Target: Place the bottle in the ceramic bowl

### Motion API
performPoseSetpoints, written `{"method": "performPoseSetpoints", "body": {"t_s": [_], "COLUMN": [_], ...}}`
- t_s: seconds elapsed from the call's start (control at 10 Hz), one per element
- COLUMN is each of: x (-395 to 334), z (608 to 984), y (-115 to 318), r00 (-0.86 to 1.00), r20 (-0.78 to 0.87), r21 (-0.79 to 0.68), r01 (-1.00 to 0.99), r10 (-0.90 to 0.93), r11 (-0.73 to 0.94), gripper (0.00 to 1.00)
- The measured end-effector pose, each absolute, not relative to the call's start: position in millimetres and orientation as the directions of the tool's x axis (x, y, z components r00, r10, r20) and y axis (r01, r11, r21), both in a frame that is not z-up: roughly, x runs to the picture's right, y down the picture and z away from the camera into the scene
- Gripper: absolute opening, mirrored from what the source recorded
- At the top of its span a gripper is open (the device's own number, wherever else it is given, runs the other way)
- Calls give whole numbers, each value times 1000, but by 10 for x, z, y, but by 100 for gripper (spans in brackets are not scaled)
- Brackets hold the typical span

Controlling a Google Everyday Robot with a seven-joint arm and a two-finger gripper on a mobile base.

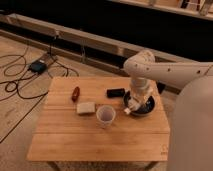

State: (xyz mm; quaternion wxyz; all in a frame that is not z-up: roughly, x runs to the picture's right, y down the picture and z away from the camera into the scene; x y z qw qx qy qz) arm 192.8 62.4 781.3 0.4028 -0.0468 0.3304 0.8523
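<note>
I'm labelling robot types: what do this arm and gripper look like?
The arm is a chain of smooth, rounded off-white shells with bulging joints. The gripper, pale too, is at the rim of the bowl. No cables or markings show on them.

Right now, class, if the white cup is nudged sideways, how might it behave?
White cup stands upright, open and apparently empty: probably light, likely tips. Round wall: once down, it may roll. Gripper hangs over the ceramic bowl.

Wooden table [100, 142] bears white cup [105, 115], tan sponge [86, 108], red object [75, 93], black box [115, 92].
</note>
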Motion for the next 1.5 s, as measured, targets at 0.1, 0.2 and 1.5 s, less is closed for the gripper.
{"method": "performPoseSetpoints", "body": {"t_s": [0.1, 0.2, 1.5], "x": [1952, 1929, 942], "z": [7807, 7812, 8611], "y": [632, 625, 232], "r00": [-673, -671, -425], "r20": [-345, -346, -567], "r21": [529, 526, 249], "r01": [-715, -718, -905], "r10": [654, 656, 706], "r11": [-458, -456, -345], "gripper": [0, 0, 0]}}
